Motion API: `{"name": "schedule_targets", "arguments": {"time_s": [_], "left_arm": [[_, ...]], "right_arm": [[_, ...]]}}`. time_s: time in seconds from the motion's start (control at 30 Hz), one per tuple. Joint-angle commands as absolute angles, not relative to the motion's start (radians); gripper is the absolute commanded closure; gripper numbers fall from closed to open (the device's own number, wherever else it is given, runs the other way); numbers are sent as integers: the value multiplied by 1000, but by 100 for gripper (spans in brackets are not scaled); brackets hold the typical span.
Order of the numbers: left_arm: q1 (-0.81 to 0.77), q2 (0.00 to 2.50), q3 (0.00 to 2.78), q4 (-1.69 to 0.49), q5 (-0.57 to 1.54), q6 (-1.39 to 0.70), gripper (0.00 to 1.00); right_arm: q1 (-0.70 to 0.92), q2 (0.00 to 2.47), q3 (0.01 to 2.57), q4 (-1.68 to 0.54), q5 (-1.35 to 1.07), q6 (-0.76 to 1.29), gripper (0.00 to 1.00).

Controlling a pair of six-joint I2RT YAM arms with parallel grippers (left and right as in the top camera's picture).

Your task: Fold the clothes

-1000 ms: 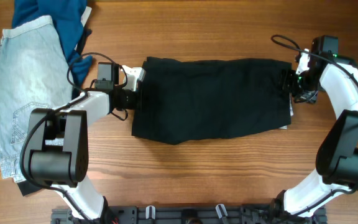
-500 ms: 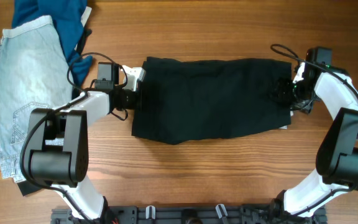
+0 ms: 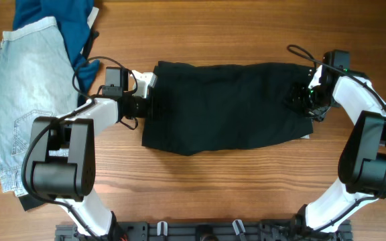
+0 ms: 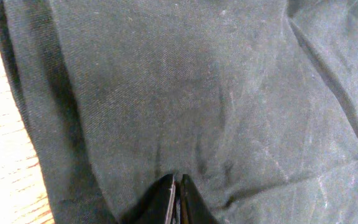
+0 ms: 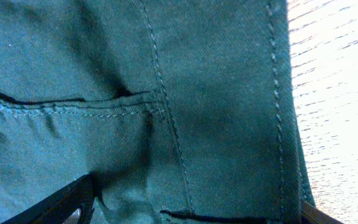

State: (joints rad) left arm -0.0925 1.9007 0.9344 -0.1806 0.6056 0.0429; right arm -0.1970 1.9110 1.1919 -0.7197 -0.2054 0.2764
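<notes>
The black shorts lie spread flat across the middle of the table, and their fabric fills the left wrist view. My left gripper is at the shorts' left edge. Its fingers are pressed together with the black fabric puckered around their tips. My right gripper is over the shorts' right end. Its fingers stand wide apart, low over a stitched seam and pocket edge of the shorts, and nothing is gripped.
Pale blue denim shorts and a deep blue garment are piled at the table's left edge. Bare wood lies in front of the black shorts and also beyond them.
My right gripper has moved left from beside the shorts' right edge to over the fabric. The left gripper and the shorts have not moved.
</notes>
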Motion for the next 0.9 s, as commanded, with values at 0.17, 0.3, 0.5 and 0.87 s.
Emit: {"name": "schedule_targets", "arguments": {"time_s": [0.17,0.3,0.5,0.87], "left_arm": [[-88,1946,928,-195,557,36,94],[-88,1946,928,-195,557,10,94],[-101,1946,928,-199,561,-10,94],[-173,1946,928,-198,559,-121,96]], "right_arm": [[-190,1996,1183,-722,-208,303,61],[-191,1994,1185,-726,-207,316,96],[-226,1938,1228,-757,-208,302,96],[-175,1716,1372,-875,-349,209,96]]}}
